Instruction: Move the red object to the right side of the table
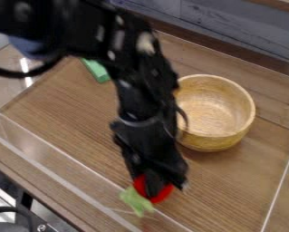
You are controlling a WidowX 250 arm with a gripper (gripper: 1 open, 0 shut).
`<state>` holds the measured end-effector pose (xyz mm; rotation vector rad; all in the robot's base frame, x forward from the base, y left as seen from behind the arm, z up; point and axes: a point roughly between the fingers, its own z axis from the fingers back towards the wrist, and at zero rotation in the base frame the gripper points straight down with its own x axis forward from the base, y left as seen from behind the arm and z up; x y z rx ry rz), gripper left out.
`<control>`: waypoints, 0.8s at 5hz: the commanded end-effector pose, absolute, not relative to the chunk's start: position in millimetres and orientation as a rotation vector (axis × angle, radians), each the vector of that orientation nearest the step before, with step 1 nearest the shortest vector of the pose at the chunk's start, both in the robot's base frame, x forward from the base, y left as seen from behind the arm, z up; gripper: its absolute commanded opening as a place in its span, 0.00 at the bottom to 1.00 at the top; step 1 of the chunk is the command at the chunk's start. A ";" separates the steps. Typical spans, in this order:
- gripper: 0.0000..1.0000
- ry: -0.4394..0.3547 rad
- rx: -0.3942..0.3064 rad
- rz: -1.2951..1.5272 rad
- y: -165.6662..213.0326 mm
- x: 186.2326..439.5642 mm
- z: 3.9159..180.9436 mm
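brown wood-grain table [74, 118]: black gripper [153, 188], clamped on small red strawberry toy [149, 190], should clear the round wooden bowl [215, 111] travelling right.

red object [150, 192]: 1, small, light green leafy end
wooden bowl [211, 111]: 1
green block [97, 69]: 1, partly hidden behind the arm
arm [129, 63]: 1
gripper [154, 188]: 1
table [249, 186]: 1, clear low walls

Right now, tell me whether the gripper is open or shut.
Shut. The gripper is clamped on the red object, whose green leafy end sticks out below the fingers, above the table.
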<state>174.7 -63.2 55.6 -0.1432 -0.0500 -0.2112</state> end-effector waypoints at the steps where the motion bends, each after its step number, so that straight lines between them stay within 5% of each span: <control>1: 0.00 -0.081 -0.174 -0.209 -80.5 177.9 52.1; 2: 0.00 -0.073 -0.203 -0.266 -110.8 184.0 54.7; 3: 1.00 -0.054 -0.224 -0.324 -143.7 190.9 52.8; 4: 0.00 -0.061 -0.250 -0.335 -129.2 200.6 39.2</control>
